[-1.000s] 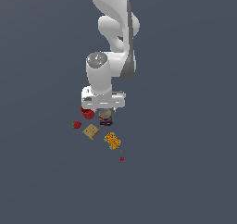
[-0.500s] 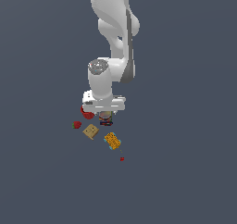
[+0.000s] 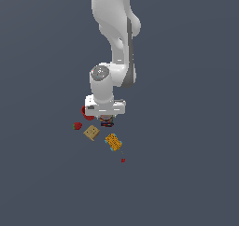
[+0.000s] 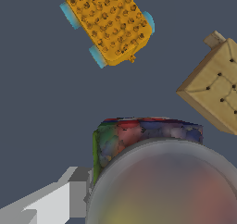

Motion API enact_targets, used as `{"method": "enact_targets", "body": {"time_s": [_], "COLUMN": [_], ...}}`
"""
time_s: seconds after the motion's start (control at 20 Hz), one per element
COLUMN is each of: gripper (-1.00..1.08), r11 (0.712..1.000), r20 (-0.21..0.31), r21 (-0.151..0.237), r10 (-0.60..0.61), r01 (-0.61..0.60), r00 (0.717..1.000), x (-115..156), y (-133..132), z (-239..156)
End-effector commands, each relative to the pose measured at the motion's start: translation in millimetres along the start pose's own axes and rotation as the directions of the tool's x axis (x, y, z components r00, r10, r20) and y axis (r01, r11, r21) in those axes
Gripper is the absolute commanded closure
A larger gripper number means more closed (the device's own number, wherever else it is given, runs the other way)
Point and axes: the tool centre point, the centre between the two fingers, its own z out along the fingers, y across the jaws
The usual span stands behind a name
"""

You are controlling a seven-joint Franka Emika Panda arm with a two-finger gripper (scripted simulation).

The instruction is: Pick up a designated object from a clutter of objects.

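Note:
The designated object, a squat can (image 3: 108, 123) with a multicoloured label, sits in the clutter directly under my gripper (image 3: 107, 119). In the wrist view the can (image 4: 147, 133) is very close and its greyish top fills much of the picture. One white finger (image 4: 69, 197) stands right beside the can's wall; the other finger is out of the picture. The jaws look open, straddling the can.
Around the can lie a red cup (image 3: 87, 112), a strawberry (image 3: 77, 125), a tan box (image 3: 91, 132) (image 4: 214, 91), an orange-yellow blocky object (image 3: 113, 141) (image 4: 107, 21) and a tiny red piece (image 3: 123, 160). All rest on the flat grey floor (image 3: 186, 173).
The arm has come down steadily, bringing the hand lower over the can. The objects have not moved.

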Motion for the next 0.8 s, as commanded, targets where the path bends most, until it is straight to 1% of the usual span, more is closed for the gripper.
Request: {"method": "enact_targets", "body": {"time_s": [0.0, 0.5, 0.75], "gripper": [1.08, 1.08, 1.08], "r11": [1.0, 1.0, 1.0], "r20": [0.0, -0.001, -0.001], "r21": [0.0, 0.0, 0.0], "r10": [0.0, 0.0, 0.0], "r01": [0.0, 0.0, 0.0], "r00": [1.0, 1.0, 1.0], "x": [0, 0, 2], "y": [0, 0, 1], "z": [1, -1, -13]}}
